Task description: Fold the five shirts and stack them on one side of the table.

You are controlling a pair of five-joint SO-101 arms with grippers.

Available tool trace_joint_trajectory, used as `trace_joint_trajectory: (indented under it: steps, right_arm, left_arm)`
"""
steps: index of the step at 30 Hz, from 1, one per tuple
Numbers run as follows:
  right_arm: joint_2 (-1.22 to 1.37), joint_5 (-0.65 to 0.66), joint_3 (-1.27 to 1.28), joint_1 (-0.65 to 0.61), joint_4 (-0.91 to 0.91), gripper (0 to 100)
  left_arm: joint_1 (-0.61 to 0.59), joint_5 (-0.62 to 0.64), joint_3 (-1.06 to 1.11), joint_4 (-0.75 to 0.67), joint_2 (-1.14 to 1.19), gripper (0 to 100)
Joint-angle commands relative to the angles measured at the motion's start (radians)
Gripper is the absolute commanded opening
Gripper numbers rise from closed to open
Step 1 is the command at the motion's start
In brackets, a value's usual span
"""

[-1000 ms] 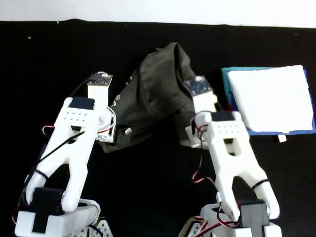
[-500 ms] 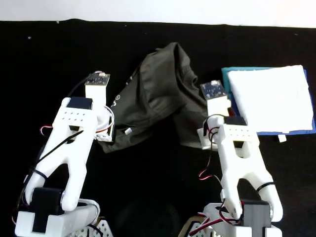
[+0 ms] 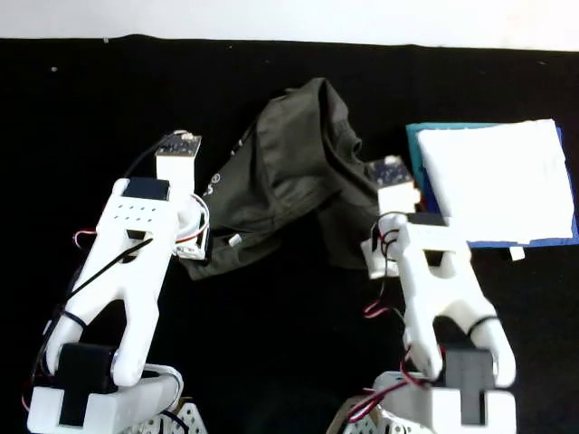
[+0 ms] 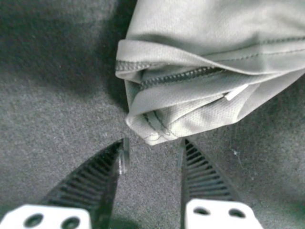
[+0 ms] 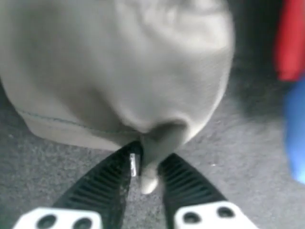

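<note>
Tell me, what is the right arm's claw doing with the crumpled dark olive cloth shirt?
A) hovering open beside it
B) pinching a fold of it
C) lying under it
B: the right gripper is closed on a fold of the crumpled dark olive cloth shirt.

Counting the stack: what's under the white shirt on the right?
Under the white shirt, a teal edge shows on its left and a blue edge along its near side; the rest is covered.

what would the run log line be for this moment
left hand: open, at olive shirt corner | right hand: shut on olive shirt fold | folded white shirt: flat, apart from olive shirt
</note>
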Motion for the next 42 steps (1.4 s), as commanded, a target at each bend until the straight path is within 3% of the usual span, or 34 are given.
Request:
trace_joint_trajectory:
  steps: [1,4,8,13,21,28,31,42]
  right_arm:
    - [-0.213,0.008,-0.01,0.044,0.03,0.6]
    - [-0.41,0.011,-0.035,0.079,0.088,0.6]
    - [-0.667,0.009,-0.124,0.156,0.137,0.6]
    - [-0.858,0.008,-0.237,0.226,0.142,0.6]
    - [-0.878,0.009,-0.248,0.278,0.159,0.6]
    - [-0.878,0.012,-0.174,0.277,0.166,0.6]
    - [-0.878,0.012,-0.156,0.277,0.166,0.6]
    - [-0.878,0.012,-0.157,0.277,0.171,0.6]
  left_arm:
    - [-0.013,-0.005,-0.007,-0.006,-0.042,17]
    - [-0.042,0.008,-0.065,0.005,-0.059,17]
    - [-0.074,0.147,-0.209,0.078,-0.079,18]
    - [0.025,0.17,-0.214,0.1,0.016,18]
    - [0.202,0.172,-0.222,-0.008,0.355,18]
    - [0.302,0.183,-0.45,0.249,0.337,18]
    - [0.36,0.187,-0.495,0.272,0.335,18]
    - [0.426,0.187,-0.501,0.089,0.532,18]
